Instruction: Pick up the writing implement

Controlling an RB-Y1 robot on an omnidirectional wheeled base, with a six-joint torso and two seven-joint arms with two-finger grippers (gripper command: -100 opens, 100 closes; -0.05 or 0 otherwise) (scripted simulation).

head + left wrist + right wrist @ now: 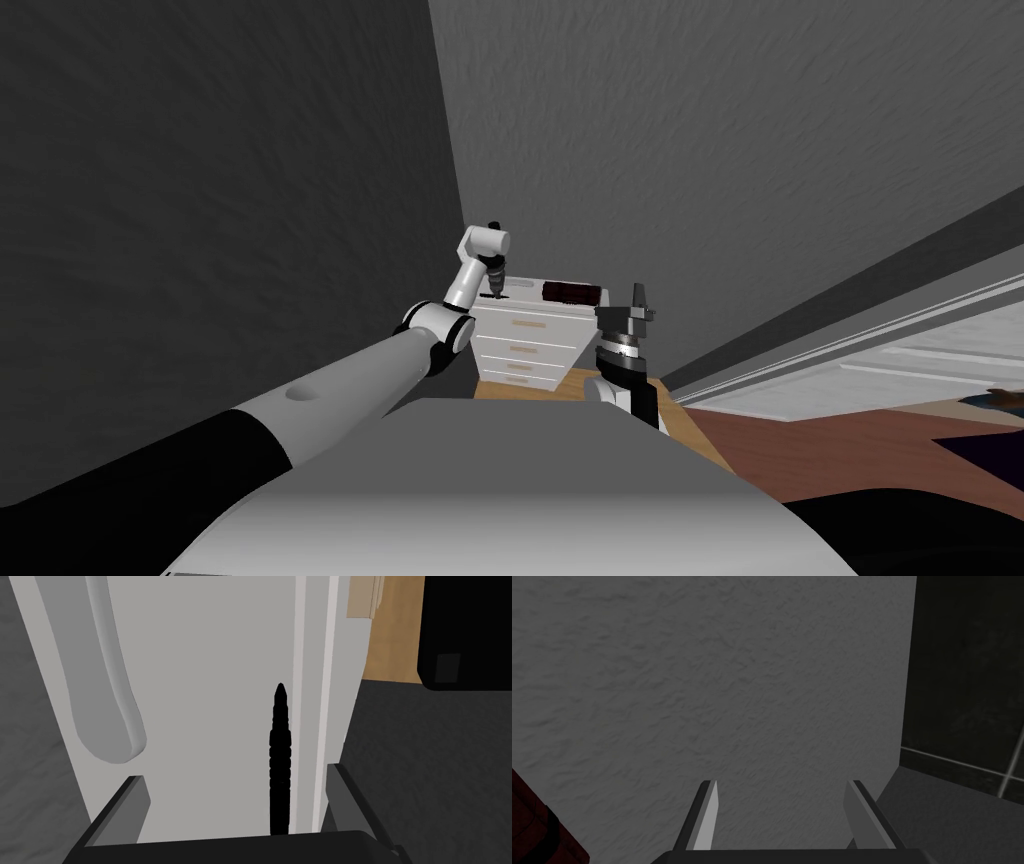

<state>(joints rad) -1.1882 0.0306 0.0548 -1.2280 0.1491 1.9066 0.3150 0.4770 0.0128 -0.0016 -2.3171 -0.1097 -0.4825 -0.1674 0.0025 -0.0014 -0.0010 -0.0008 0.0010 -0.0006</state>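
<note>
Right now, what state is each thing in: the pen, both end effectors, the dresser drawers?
Black pen: lying flat on the white dresser top, near its edge, ungripped.
Left end effector: open, straddling the pen without touching it.
Right end effector: open, empty, raised beside the dresser.
Drawers: all shut.
</note>
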